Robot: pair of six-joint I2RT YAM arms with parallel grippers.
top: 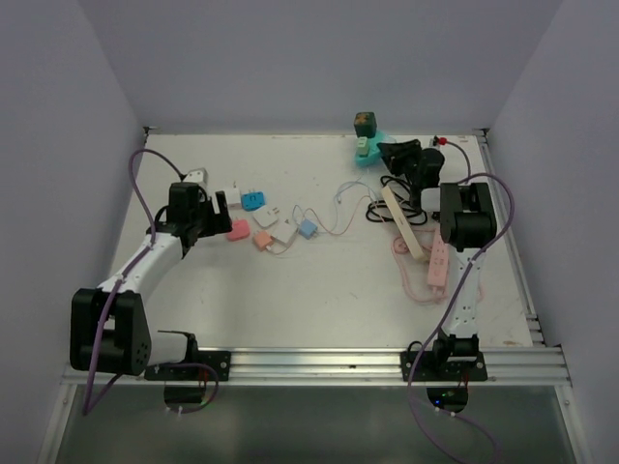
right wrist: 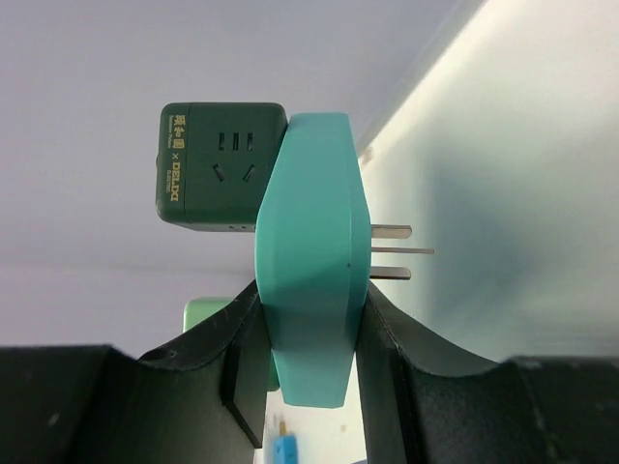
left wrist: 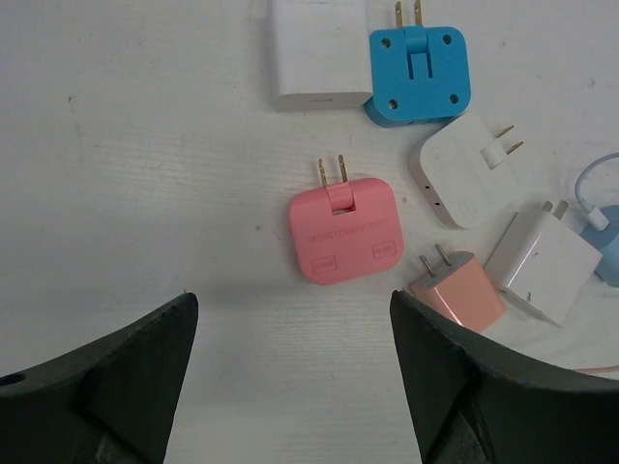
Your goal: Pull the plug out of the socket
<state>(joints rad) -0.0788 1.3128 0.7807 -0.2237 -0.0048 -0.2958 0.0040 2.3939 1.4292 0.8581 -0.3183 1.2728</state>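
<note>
My right claw (right wrist: pixel 309 324) is pinching a teal plug block (right wrist: pixel 311 193), one finger (right wrist: pixel 247 372) on each broad side; the block's three metal prongs (right wrist: pixel 392 251) stick out to the right, bare in the air; a dark green cube socket (right wrist: pixel 218 164) sits tight against the block's opposite face, near its top; I cannot see the join between them, so I cannot tell whether they are mated; a pale green piece (right wrist: pixel 201 314) peeks out behind one finger. From above, this cluster stands at the far edge of the table (top: pixel 290 290), right of centre.

My left claw (left wrist: pixel 295 298) is spread wide over the table, holding nothing; a pink charger (left wrist: pixel 345 232) lies flat just beyond the fingertips, prongs pointing away; beyond it and to its right lie a blue charger (left wrist: pixel 418 72), three white ones and a small salmon one (left wrist: pixel 456 290).
</note>
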